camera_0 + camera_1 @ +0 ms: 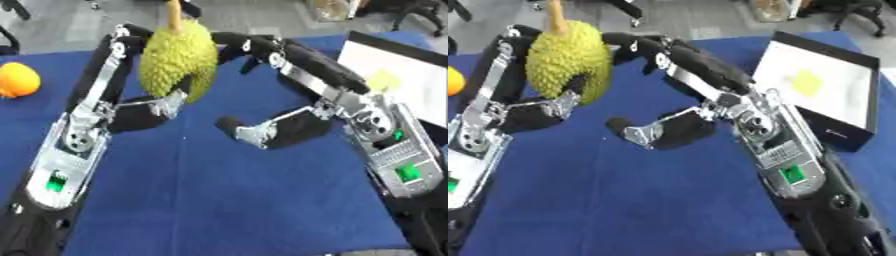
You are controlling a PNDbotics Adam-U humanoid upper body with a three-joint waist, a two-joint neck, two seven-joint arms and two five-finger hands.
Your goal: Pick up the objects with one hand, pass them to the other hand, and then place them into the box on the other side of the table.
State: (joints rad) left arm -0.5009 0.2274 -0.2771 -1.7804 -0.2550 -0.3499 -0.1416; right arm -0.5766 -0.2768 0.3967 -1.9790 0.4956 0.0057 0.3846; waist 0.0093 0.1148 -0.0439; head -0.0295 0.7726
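"Where's the durian (178,62) now?"

"Up off the counter (227,190), between both hands. The left hand (144,107) has its fingers curled round it; the right hand (262,131), just beside, looks wide open, thumb out, reaching in."

"So it's mid-pass?"

"I'd say so. The box (820,82) lies beyond the right hand, something yellow inside. An orange (17,80) waits past the left hand."

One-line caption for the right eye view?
Left hand holds up a spiky green durian; open right hand waits beside it.
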